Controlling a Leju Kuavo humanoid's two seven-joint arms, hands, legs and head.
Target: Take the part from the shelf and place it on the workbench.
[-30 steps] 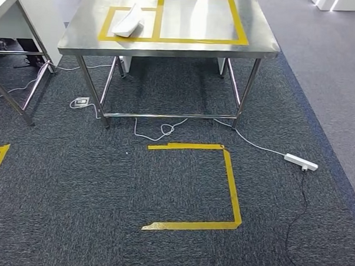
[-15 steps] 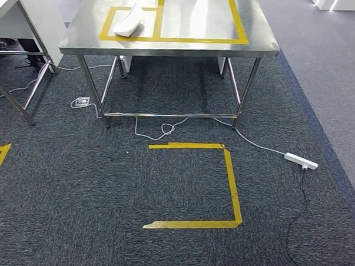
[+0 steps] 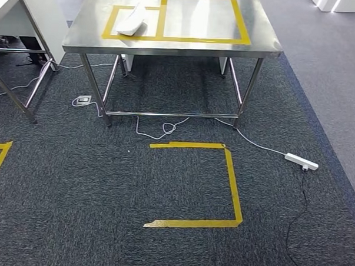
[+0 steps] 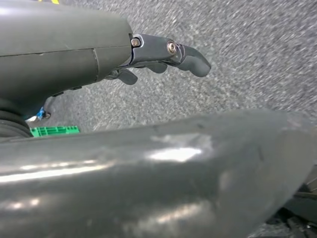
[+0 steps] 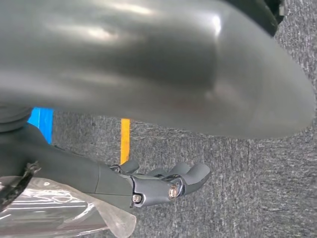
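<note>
both hands (image 4: 164,57) (image 5: 164,186) hang empty; part (image 3: 130,20) lies on workbench (image 3: 255,47).

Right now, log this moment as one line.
white part: on steel table, in small taped box | left hand: empty, over carpet | right hand: empty, over carpet | white power strip: on floor

Camera drifts slightly; nothing on the floor or table moves by itself.

Across the 2 earlier head pictures and now, the whole scene slides a little rightward and up: the workbench (image 3: 170,47) with the white part (image 3: 131,22) on it sits marginally further right, and the yellow tape outline (image 3: 233,188) on the carpet rides a touch higher, all shifting together.
</note>
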